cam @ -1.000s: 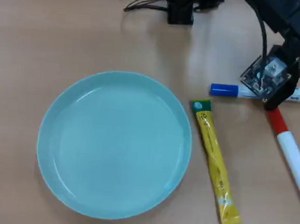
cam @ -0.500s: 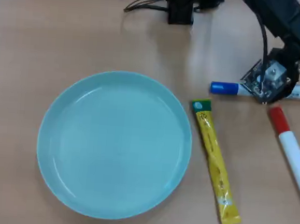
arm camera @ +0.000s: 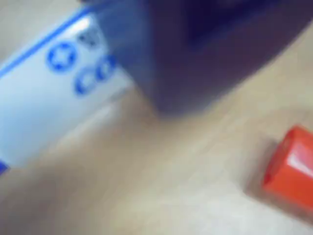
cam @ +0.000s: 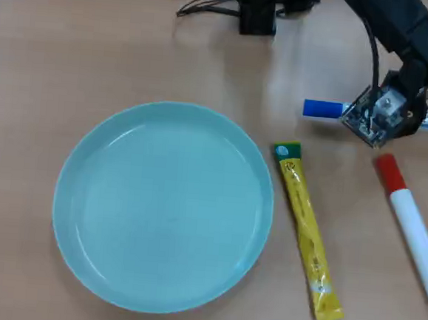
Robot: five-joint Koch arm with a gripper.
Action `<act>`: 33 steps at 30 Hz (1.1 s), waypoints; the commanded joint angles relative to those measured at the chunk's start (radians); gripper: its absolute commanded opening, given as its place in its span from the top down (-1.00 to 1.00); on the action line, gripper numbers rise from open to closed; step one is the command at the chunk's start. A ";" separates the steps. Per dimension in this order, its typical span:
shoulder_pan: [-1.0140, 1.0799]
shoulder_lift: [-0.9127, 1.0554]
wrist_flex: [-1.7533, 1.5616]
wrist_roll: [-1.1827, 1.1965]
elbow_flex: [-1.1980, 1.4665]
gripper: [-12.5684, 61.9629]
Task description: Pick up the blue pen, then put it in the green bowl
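Observation:
The blue pen lies crosswise at the upper right of the overhead view, with its blue cap to the left and its blue end tip to the right. My gripper is down over the middle of its white barrel and hides that part. In the wrist view the barrel with its blue print fills the left, very close. One dark, blurred finger lies against it, and the other jaw is hidden. The green bowl sits empty at centre left, well apart from the pen.
A red-capped white marker lies slanted just below the gripper; its red cap shows in the wrist view. A yellow sachet lies between the bowl and the marker. The arm's base and cables sit at the top edge.

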 commanded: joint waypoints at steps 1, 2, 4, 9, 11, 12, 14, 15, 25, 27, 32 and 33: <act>0.000 0.018 0.025 0.002 -0.003 0.87; 0.000 0.021 0.032 0.002 -0.003 0.87; 0.002 0.028 0.055 0.014 -0.008 0.87; 0.014 0.118 0.127 0.006 -0.023 0.87; 0.011 0.187 0.144 0.003 -0.025 0.87; 0.009 0.218 0.147 0.002 -0.025 0.87; 0.009 0.275 0.161 0.000 -0.026 0.87; 0.009 0.301 0.175 -0.005 -0.029 0.87; 0.028 0.387 0.287 -0.215 -0.123 0.87; 0.041 0.399 0.318 -0.278 -0.150 0.87; 0.094 0.448 0.377 -0.383 -0.215 0.87; 0.107 0.466 0.379 -0.390 -0.218 0.87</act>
